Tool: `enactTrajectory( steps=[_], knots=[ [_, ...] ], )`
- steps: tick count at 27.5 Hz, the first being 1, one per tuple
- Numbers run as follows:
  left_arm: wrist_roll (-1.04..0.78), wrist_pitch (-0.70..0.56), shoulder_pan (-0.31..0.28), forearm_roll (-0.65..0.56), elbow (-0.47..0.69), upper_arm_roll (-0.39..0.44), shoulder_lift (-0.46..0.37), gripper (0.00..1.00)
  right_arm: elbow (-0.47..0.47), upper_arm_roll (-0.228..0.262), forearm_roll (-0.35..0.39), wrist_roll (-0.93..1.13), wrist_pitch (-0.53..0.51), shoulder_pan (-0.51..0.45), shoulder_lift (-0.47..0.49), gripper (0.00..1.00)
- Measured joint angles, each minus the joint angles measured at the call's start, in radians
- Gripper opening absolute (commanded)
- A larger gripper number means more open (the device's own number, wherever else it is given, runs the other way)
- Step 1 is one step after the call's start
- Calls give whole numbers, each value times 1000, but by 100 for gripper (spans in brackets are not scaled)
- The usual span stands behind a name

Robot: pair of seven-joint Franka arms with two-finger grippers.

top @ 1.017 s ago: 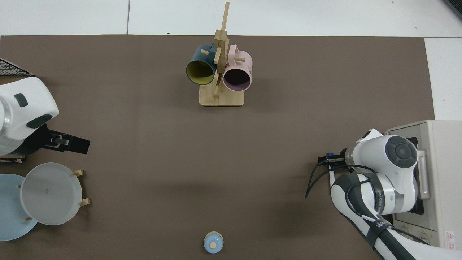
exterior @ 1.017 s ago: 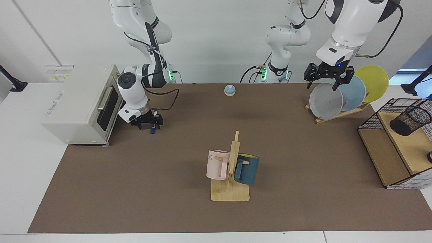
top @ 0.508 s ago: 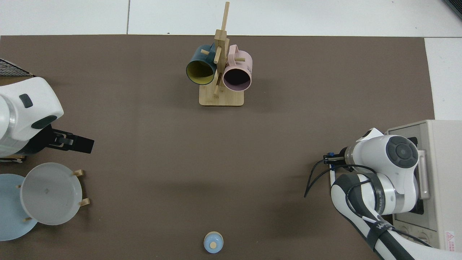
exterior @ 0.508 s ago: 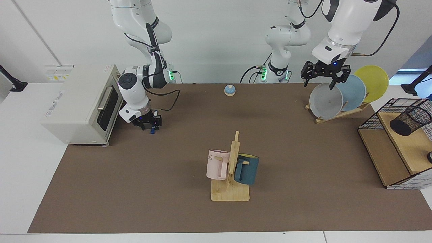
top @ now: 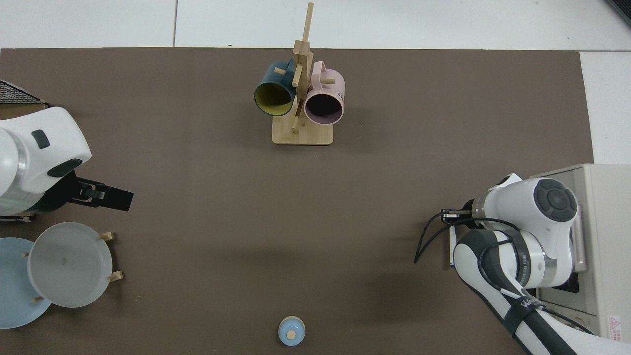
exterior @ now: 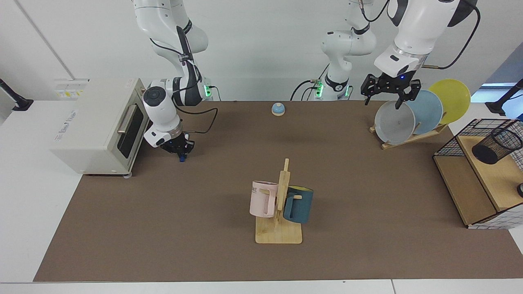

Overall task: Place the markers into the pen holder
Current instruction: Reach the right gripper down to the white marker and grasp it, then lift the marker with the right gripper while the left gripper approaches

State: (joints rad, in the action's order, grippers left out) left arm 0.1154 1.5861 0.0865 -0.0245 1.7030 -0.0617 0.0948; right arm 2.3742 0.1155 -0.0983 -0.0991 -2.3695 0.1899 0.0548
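Right arm: bent down from its base at the back of the table (exterior: 163, 228), the wrist angled toward the toaster oven (exterior: 98, 122).
Right tool (exterior: 179, 154): held low over the brown mat just beside the oven's front, fingers drawn together on the marker (exterior: 180, 158); in the top view the right tool (top: 451, 215) is mostly hidden under the white wrist.
Marker: clamped in the right tool, its dark blue end seen poking out below the fingers, close to the mat; contact with the mat cannot be told. A white sliver is seen beside the forearm in the top view; its identity cannot be told.
Left arm: raised high, forearm sloping down toward the plate rack (exterior: 408, 136).
Left tool (exterior: 390, 92): hung above the grey plate (exterior: 394, 122), fingers spread apart, nothing held; in the top view the left tool (top: 106, 197) is seen just beside that plate's rim.
Pen holder (exterior: 496, 145): standing upright on the wooden shelf (exterior: 490, 179) inside the wire basket frame, well apart from the marker.
Centre of table: mug stand (exterior: 280, 228) with a pink mug (exterior: 262, 199) and a blue mug (exterior: 299, 204).
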Motion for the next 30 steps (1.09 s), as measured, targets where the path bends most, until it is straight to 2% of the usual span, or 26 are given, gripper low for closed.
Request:
enactTrajectory(
  steps=[6,14,19,25,30],
  knots=[
    [0,3,-1,0,7,3,0,100,-77,-2,-81,-55,100,0,0,0],
    [36,18,0,38,10,0,0,100,-177,-11,-189,-245,189,33,0,0],
    [187,18,2,71,12,-3,0,100,-230,-14,-228,-408,208,93,0,0],
    [331,14,24,83,18,-6,0,100,-311,-16,-359,-550,259,136,8,0],
    [430,15,68,85,20,-8,0,100,-388,-16,-441,-654,296,147,23,0]
  ],
)
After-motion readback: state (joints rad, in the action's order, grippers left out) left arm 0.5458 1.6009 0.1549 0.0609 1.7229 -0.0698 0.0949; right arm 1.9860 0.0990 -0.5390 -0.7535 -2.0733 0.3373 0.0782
